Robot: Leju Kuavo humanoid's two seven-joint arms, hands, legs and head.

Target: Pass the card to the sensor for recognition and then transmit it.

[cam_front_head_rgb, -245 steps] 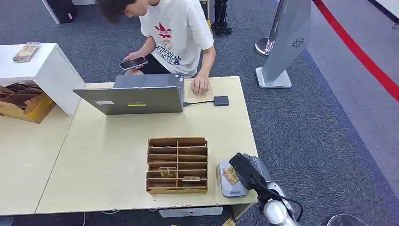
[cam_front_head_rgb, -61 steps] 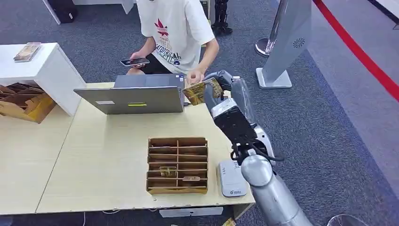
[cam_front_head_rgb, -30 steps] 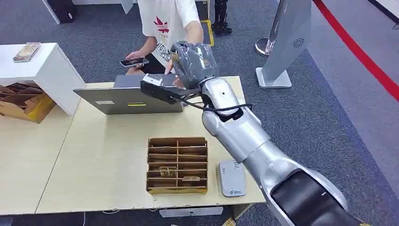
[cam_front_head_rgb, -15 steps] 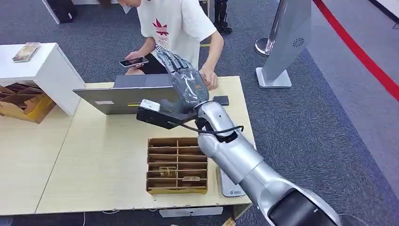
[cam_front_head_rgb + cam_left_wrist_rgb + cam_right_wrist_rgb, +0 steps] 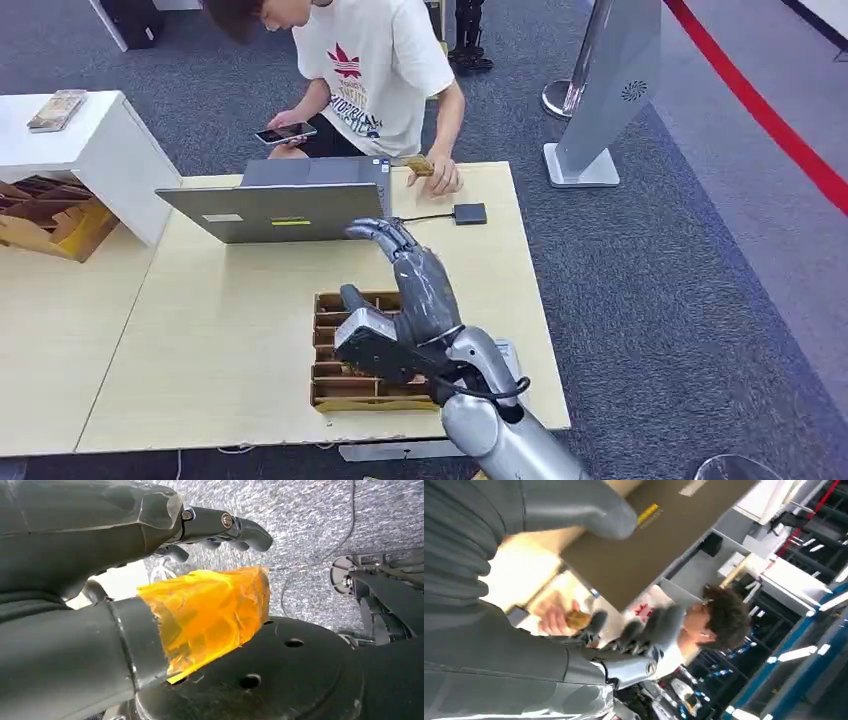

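The yellowish card (image 5: 419, 166) is pinched in a person's hand (image 5: 441, 181) at the far edge of the table, beside the laptop (image 5: 275, 210). My right hand (image 5: 413, 283) hovers above the wooden slotted organizer (image 5: 340, 345) with its fingers spread and nothing in it. The right wrist view shows its fingers (image 5: 644, 630) pointing toward the person's hand and the card (image 5: 575, 619). My right arm hides most of the grey-white sensor (image 5: 509, 352), which lies right of the organizer. My left hand (image 5: 150, 580) hangs over the floor with its fingers apart and holds nothing.
A person in a white T-shirt (image 5: 375, 70) sits behind the table holding a phone (image 5: 283, 133). A small dark adapter (image 5: 470, 213) on a cable lies right of the laptop. A white cabinet (image 5: 85, 150) and cardboard inserts (image 5: 45, 220) stand at the left.
My right hand held the card up to the person, who took it. The hand has since drawn back and down over the organizer. The person's hand now rests on the table with the card.
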